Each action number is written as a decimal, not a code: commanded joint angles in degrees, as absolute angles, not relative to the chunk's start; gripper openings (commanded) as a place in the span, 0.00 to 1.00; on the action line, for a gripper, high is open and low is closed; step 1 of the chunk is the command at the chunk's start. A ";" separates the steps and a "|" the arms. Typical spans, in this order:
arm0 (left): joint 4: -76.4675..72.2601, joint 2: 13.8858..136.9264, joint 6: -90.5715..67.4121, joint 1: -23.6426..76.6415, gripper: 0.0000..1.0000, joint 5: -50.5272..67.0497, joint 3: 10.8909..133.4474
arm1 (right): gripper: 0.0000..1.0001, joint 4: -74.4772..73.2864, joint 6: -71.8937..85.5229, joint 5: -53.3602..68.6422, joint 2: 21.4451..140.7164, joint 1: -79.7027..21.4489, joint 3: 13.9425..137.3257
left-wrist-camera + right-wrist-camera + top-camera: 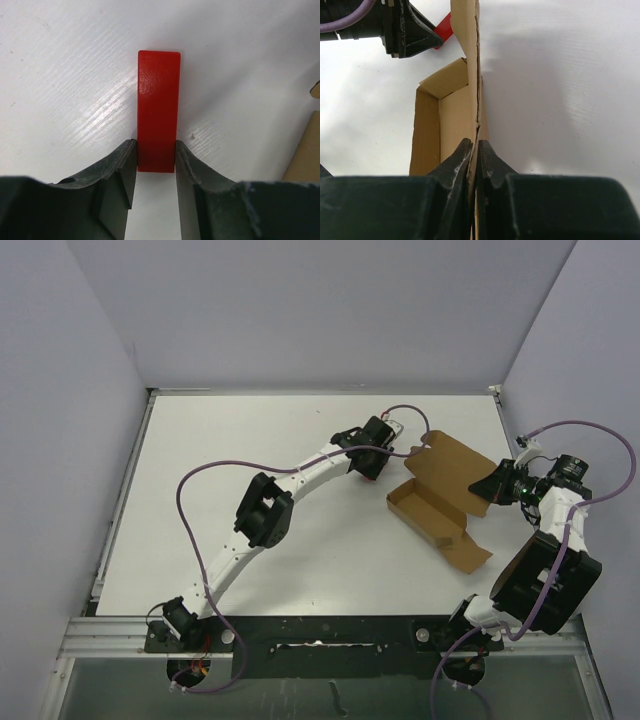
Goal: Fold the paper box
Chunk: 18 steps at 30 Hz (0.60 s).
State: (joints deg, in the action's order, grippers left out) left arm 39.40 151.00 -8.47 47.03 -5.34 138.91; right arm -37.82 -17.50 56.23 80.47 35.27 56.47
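Observation:
The paper box point(440, 502) is a brown carton lying open right of the table's centre, with raised tray walls and its lid spread toward the back. My right gripper point(492, 486) is shut on a thin upright panel of the box point(451, 107); in the right wrist view its jaws point(475, 150) pinch the cardboard edge. Left of the box lies a small red block point(158, 100) flat on the table. My left gripper point(155, 152) has both fingertips pressed against the sides of the block's near end. From above, that gripper point(372, 468) sits just left of the box's lid.
White table point(250, 460) with grey walls at the back and both sides. The left arm point(265, 515) arches across the middle of the table. A brown edge of the box point(305, 150) shows at the right of the left wrist view. The red block point(444, 27) and left gripper point(407, 30) lie left of the box.

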 commanded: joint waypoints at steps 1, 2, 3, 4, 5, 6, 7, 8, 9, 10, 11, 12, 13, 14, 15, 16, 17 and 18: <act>39.72 150.74 -8.07 46.59 0.18 -5.22 140.47 | 0.00 -37.00 -17.13 58.95 80.77 35.31 58.38; 39.31 149.49 -8.16 46.54 0.16 -5.64 139.31 | 0.00 -36.98 -17.14 59.09 80.77 34.99 58.36; 38.47 147.75 -8.17 46.58 0.15 -6.19 137.30 | 0.00 -36.99 -17.14 59.25 80.77 34.72 58.28; 37.13 145.57 -8.10 46.58 0.12 -6.62 134.84 | 0.00 -36.98 -17.14 59.61 80.77 34.48 58.21; 35.36 142.81 -8.09 46.58 0.11 -7.01 131.51 | 0.00 -37.00 -17.14 60.23 80.77 34.25 58.14; 33.48 139.78 -8.13 46.51 0.11 -7.25 127.70 | 0.00 -37.00 -17.20 60.94 80.77 33.90 58.06; 31.38 136.62 -8.46 46.47 0.10 -7.51 123.97 | 0.00 -37.00 -17.30 61.89 80.77 33.51 57.95; 29.28 133.20 -8.89 46.43 0.09 -7.76 119.53 | 0.00 -36.94 -17.39 62.94 80.69 32.99 57.86; 26.72 129.64 -9.38 46.41 0.09 -8.01 113.11 | 0.00 -36.85 -17.48 64.00 80.61 32.62 57.71; 24.41 125.86 -10.01 46.36 0.08 -8.08 108.57 | 0.00 -36.76 -17.63 65.06 80.51 31.98 57.52; 21.58 122.30 -10.85 46.24 0.07 -8.13 103.76 | 0.00 -36.68 -17.86 65.88 80.51 31.29 57.42; 19.58 118.87 -11.75 46.16 0.07 -8.19 99.04 | 0.00 -36.54 -18.13 66.90 80.43 30.61 57.28; 18.13 115.27 -12.72 46.14 0.07 -8.36 94.52 | 0.00 -36.27 -18.26 67.89 80.30 29.83 57.05; 16.49 112.07 -13.84 46.14 0.06 -8.55 89.62 | 0.00 -35.82 -18.28 68.91 80.13 28.69 56.78; 14.86 108.40 -14.95 46.19 0.06 -8.62 85.12 | 0.00 -35.22 -18.13 69.54 80.00 27.65 56.44; 13.57 104.95 -16.02 46.27 0.06 -8.62 80.28 | 0.00 -34.39 -17.75 69.82 79.91 26.35 56.02; 12.55 101.62 -17.35 46.36 0.06 -8.89 75.83 | 0.00 -33.57 -17.50 69.82 79.87 25.07 55.66; 11.91 98.19 -18.96 46.44 0.06 -9.23 71.52 | 0.00 -32.76 -17.19 69.67 79.85 23.58 55.31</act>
